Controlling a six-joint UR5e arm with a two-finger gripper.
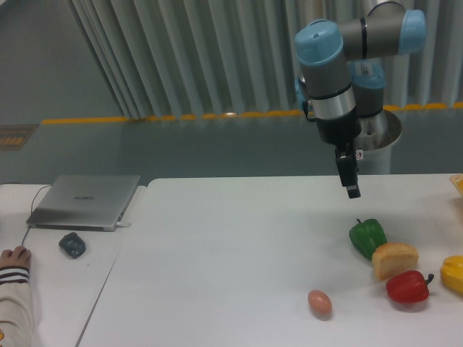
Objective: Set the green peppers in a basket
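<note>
The green pepper [368,236] lies on the white table [231,246] at the right, glossy and lobed, with its short stem pointing up. My gripper [352,190] hangs pointing down, above the pepper and slightly to its left, well apart from it. I see the fingers edge-on as one dark bar, so their gap does not show. Nothing is held. No basket can be made out in this view.
A bread roll [395,259] touches the green pepper's right side. A red pepper [407,286] lies in front of it and a yellow pepper [453,272] to its right, and an egg [319,302] nearer the front. A yellow-orange object [458,183] is cut by the right edge. A laptop [85,200], a dark device [72,244] and a person's hand [14,256] are at the left.
</note>
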